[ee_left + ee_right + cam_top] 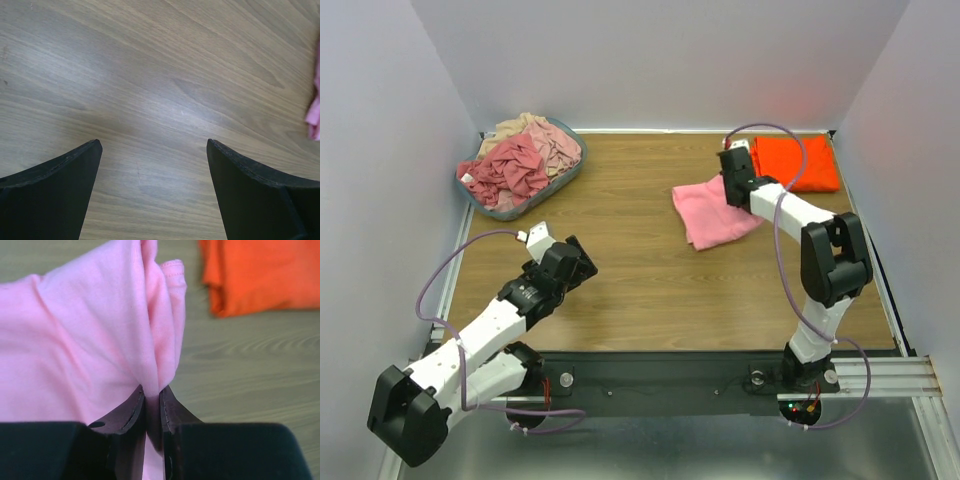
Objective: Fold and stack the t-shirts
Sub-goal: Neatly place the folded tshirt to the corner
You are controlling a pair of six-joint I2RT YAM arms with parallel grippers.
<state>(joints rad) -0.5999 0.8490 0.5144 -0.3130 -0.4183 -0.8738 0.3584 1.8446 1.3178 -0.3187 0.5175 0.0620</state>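
The right gripper [152, 392] is clenched on a bunched edge of the soft light-pink cotton t-shirt [85, 335] — probably to be stacked on the folded bright-orange t-shirt [260, 275] beside it.

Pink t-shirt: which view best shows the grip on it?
Right wrist: right fingers pinch a pink t-shirt fold close up. Top external shows most of it, arm hiding the pinch; left wrist catches only an edge.
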